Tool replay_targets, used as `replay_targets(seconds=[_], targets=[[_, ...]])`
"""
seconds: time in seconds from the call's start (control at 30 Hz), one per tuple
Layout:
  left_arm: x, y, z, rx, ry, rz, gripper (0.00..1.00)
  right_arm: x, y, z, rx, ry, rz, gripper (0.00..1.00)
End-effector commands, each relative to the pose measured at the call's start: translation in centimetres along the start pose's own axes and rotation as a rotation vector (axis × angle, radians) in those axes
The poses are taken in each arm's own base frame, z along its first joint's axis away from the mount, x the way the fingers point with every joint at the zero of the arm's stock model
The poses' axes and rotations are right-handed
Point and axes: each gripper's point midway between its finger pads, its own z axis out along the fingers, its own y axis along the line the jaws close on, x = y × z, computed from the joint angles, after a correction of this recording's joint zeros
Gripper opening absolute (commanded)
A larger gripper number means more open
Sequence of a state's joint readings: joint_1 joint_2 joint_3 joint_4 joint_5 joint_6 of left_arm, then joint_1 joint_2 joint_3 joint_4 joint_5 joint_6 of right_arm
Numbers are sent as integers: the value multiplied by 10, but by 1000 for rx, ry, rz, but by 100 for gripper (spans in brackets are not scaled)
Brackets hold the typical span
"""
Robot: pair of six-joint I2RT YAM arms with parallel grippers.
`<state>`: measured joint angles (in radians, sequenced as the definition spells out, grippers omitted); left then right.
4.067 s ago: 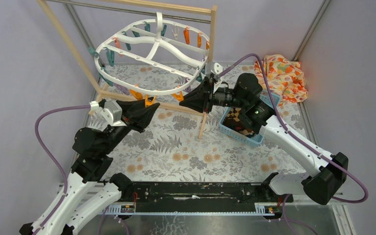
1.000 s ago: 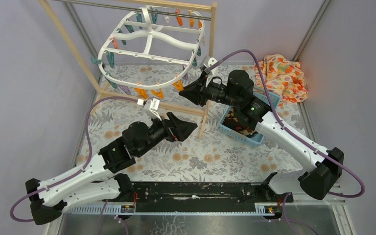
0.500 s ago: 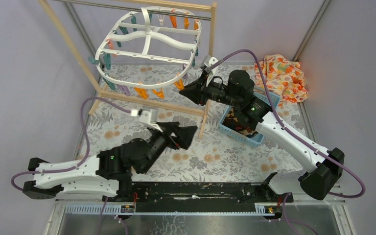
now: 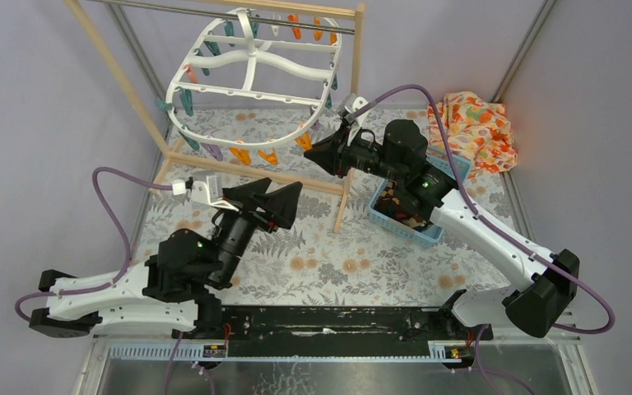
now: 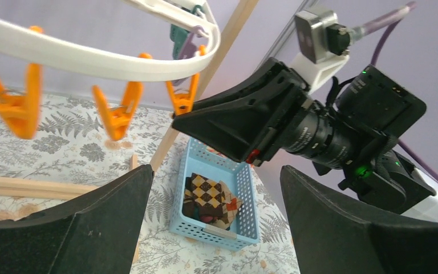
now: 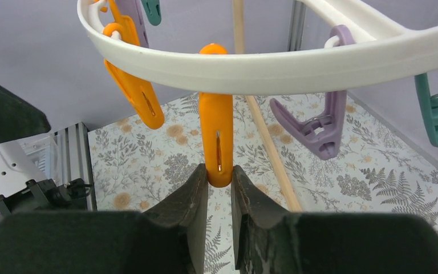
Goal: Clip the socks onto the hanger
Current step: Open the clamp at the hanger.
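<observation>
Now right jaws clamp an orange peg [image 6: 217,142] on the hanger [image 6: 274,65] — left jaws wide apart

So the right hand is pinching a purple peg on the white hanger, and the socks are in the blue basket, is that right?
Not quite: the peg is orange, not purple. The right wrist view shows the right hand closed on the orange peg hanging from the white hanger. The socks do lie in the blue basket.
</observation>
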<state>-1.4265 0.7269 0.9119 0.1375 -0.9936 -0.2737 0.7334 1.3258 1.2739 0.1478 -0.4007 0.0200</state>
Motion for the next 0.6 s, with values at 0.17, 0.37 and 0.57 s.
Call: replay_targets(seconds=[0.17, 0.37, 0.57], targets=[[-21, -48, 14, 79, -12, -135, 89, -33, 1, -3, 22, -79, -17, 0], [-32, -54, 20, 55, 16, -154, 92, -40, 8, -12, 19, -120, 3, 0], [-32, -32, 40, -11, 47, -154, 95, -44, 13, -14, 1, -140, 4, 0]])
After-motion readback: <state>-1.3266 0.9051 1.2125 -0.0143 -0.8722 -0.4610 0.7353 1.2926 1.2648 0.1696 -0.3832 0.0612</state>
